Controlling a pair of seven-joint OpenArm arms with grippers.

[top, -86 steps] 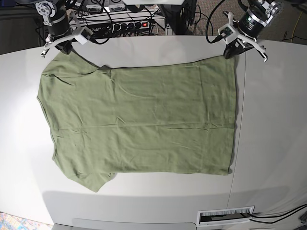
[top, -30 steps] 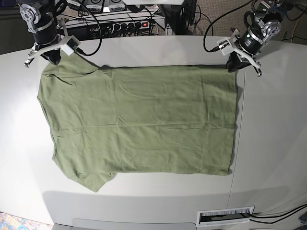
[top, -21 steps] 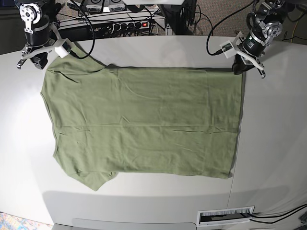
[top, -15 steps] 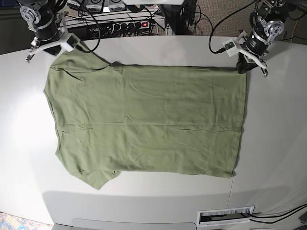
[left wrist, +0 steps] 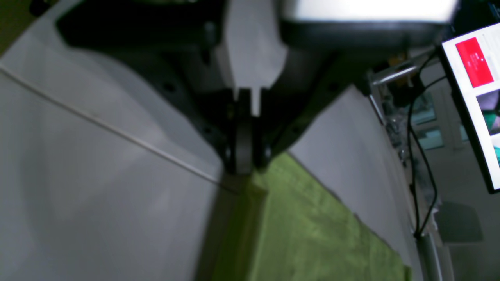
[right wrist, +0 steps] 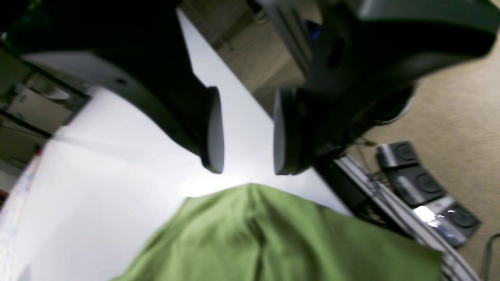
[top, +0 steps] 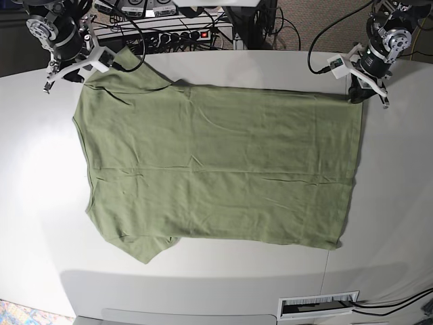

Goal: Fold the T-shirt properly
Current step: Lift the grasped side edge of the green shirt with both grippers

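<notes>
White table [top: 203,284] is bearing the T-shirt [top: 216,169] lying flat, unfolded; right gripper [right wrist: 244,132] is gaping released, left gripper [left wrist: 244,156] is pinching its corner.

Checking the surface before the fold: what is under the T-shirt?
The T-shirt lies spread flat on the white table, which shows around most of it. Anything beneath the cloth is covered; no bulge shows.

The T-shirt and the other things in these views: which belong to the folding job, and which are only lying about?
Belongs to the job:
- T-shirt, spread flat on the table
- left gripper, shut on its corner
- right gripper, open above the cloth

Only lying about:
- power strip behind the table
- cables
- monitor
</notes>
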